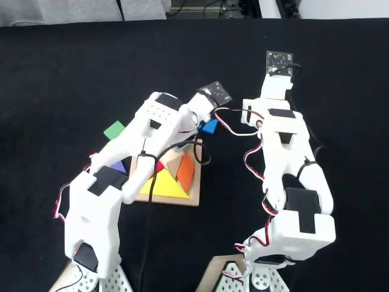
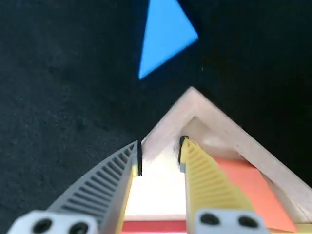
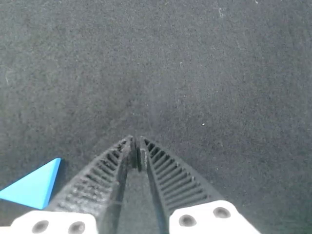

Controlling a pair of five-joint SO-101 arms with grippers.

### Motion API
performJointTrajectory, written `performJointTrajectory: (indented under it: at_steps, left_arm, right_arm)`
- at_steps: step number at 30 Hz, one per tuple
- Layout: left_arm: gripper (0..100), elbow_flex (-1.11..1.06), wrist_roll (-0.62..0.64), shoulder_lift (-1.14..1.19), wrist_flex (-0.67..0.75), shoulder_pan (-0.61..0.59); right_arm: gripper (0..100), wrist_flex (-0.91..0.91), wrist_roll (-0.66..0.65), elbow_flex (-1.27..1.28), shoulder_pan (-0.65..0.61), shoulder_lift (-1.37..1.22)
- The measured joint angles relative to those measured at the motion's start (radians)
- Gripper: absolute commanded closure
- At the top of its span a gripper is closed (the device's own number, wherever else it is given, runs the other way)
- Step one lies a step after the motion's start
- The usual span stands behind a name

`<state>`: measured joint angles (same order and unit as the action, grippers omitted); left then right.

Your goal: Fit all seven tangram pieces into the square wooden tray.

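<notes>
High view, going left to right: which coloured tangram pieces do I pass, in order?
green piece → yellow triangle → orange piece → blue triangle

— Where is the tray sitting?

— It is lying on the tabletop, left of the middle and toward the near edge, under the left arm.

— What is lying in it?

— A large triangle is lying along the near rim, and a four-sided piece is lying against the right rim.

— And around it?

— A loose triangle is lying just beyond the far right corner, apart from it. A square piece is sitting behind the far left corner, toward the tabletop's left edge. A half-hidden piece is lying at the left rim; in or out, I cannot tell.

— The grippers?

— The left gripper is hanging over the tray's far right corner. The right gripper is hanging over the tabletop, right of the loose triangle.
</notes>
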<state>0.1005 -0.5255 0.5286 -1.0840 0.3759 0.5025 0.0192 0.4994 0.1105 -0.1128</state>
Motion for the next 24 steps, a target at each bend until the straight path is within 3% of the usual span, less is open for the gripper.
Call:
performJointTrajectory:
  at_steps: [6, 15, 24]
  left_arm:
    - [85, 0.000, 0.006, 0.000, -0.008, 0.003]
    - [85, -0.002, 0.009, -0.012, -0.126, 0.005]
    - [85, -0.135, 0.012, -0.198, -0.129, 0.008]
  right_arm:
    - [98.0, 0.000, 0.000, 0.000, 0.000, 0.000]
    - [98.0, 0.000, 0.000, 0.000, 0.000, 0.000]
    - [98.0, 0.000, 0.000, 0.000, 0.000, 0.000]
